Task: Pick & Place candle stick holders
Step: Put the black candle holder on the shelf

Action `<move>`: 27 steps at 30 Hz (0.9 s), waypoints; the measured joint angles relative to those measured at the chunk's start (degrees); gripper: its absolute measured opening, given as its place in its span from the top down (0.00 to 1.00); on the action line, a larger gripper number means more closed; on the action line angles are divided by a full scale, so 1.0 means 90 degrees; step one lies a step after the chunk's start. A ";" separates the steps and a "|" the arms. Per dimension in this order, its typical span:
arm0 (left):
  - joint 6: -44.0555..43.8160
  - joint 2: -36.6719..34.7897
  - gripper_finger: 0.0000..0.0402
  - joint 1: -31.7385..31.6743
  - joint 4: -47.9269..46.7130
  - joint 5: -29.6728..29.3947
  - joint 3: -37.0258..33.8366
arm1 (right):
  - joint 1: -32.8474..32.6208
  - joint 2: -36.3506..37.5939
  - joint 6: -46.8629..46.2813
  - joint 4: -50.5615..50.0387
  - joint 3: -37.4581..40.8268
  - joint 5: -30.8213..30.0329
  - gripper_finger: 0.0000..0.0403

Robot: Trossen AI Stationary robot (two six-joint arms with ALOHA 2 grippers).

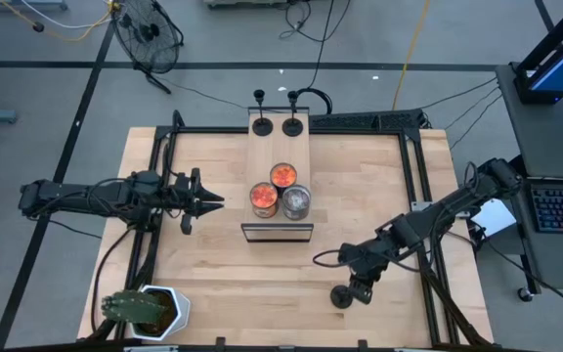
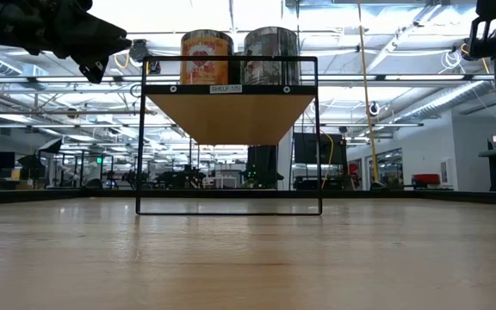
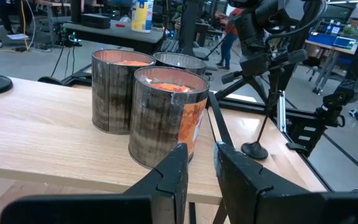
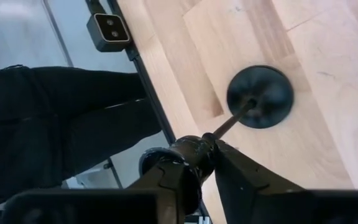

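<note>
The right gripper (image 4: 205, 163) reaches down over the table (image 1: 213, 264) near its front right, jaws slightly open around the stem of a candle stick holder (image 4: 260, 97) whose base rests there. The left gripper (image 3: 199, 171) hovers beside the shelf (image 1: 277, 147), jaws slightly parted, holding nothing.

Three black candle stick holders (image 1: 259, 96) (image 1: 293, 97) (image 1: 342, 295), three round jars (image 1: 283, 175) (image 1: 264, 199) (image 1: 296, 202), one raised shelf (image 1: 278, 147), one potted plant (image 1: 145, 311), and two robot arms.
</note>
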State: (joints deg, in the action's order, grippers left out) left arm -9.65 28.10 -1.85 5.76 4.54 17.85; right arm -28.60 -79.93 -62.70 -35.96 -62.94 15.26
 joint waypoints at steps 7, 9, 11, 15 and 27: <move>0.0000 0.0002 0.78 0.0002 -0.0002 0.0002 0.0000 | 0.0002 0.0007 0.0024 -0.0085 -0.0007 -0.0027 0.89; 0.0000 0.0001 0.78 0.0001 -0.0002 0.0002 0.0000 | 0.0008 0.0008 0.0031 -0.0103 -0.0007 -0.0031 0.89; 0.0001 0.0002 0.78 0.0000 -0.0002 0.0002 0.0000 | 0.0010 0.0006 0.0040 -0.0102 -0.0007 -0.0031 0.88; 0.0002 0.0002 0.78 0.0001 -0.0002 0.0002 0.0000 | 0.0010 0.0003 0.0040 -0.0102 -0.0007 -0.0034 0.88; 0.0002 0.0002 0.78 0.0002 -0.0002 0.0002 0.0000 | 0.0012 -0.0001 -0.0023 -0.0105 -0.0004 -0.0031 0.88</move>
State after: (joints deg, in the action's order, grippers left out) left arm -9.63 28.12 -1.83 5.74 4.56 17.85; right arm -28.49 -79.94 -62.91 -36.91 -62.98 14.98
